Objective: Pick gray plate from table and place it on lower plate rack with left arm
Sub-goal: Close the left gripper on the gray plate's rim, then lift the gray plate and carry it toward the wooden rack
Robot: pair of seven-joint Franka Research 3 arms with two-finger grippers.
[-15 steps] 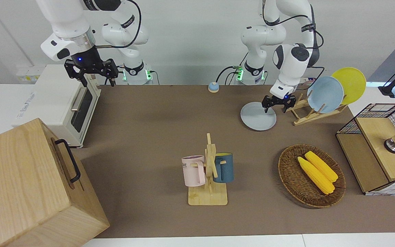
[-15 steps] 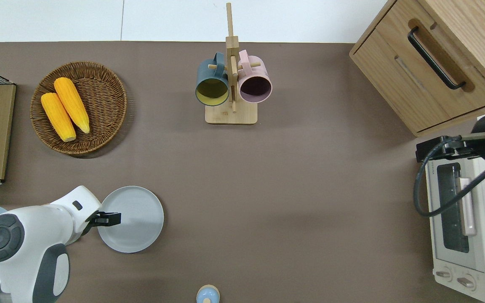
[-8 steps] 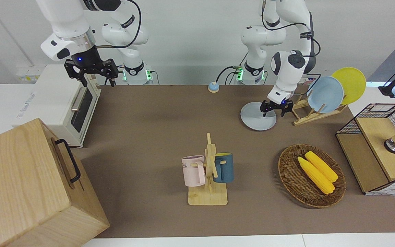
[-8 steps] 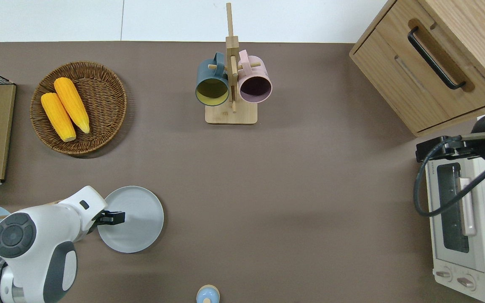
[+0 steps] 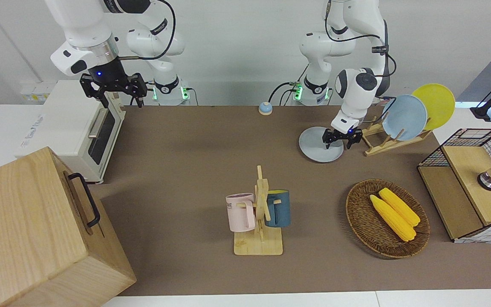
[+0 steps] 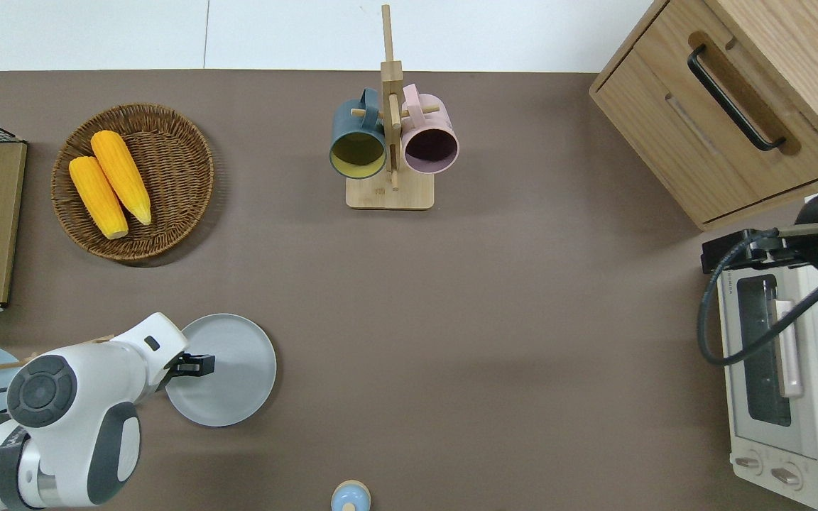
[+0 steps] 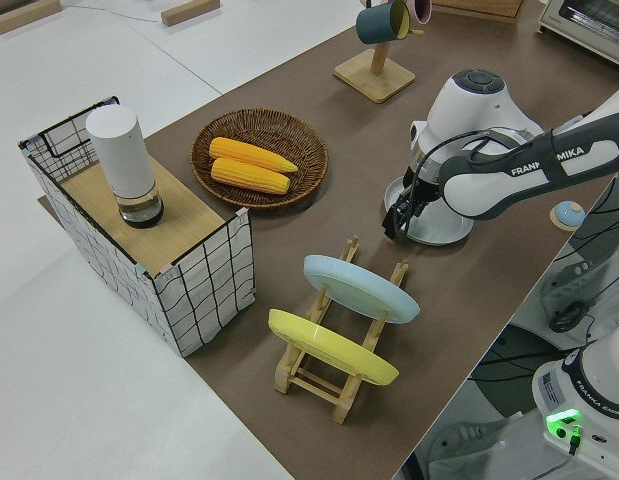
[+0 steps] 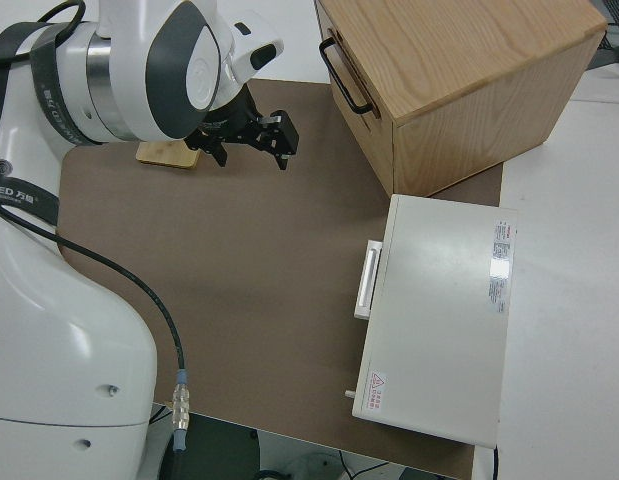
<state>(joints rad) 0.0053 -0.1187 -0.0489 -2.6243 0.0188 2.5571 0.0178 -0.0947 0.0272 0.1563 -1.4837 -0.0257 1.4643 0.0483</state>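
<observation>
The gray plate (image 5: 316, 149) lies flat on the table (image 5: 194, 170), beside the lower plate rack (image 5: 384, 143). It also shows in the overhead view (image 6: 235, 380) and the left side view (image 7: 444, 228). My left gripper (image 5: 342, 140) is open and low over the plate's rim on the rack's side, one finger over the plate and one outside it. The overhead view (image 6: 194, 365) shows it over that same edge. The rack holds a sky-blue plate (image 5: 404, 117) and a yellow plate (image 5: 435, 104). My right gripper (image 5: 115, 91) is parked, open and empty.
A mug stand (image 5: 259, 213) with a pink and a dark blue mug stands mid-table. A wicker basket (image 5: 358, 213) with two corn cobs lies farther from the robots than the rack. A wire-sided box (image 5: 475, 183), a toaster oven (image 5: 75, 128), a wooden cabinet (image 5: 36, 230) and a small blue bell (image 5: 265, 108) stand around.
My left gripper has come down closer to the gray plate. The plate and the right arm have not moved.
</observation>
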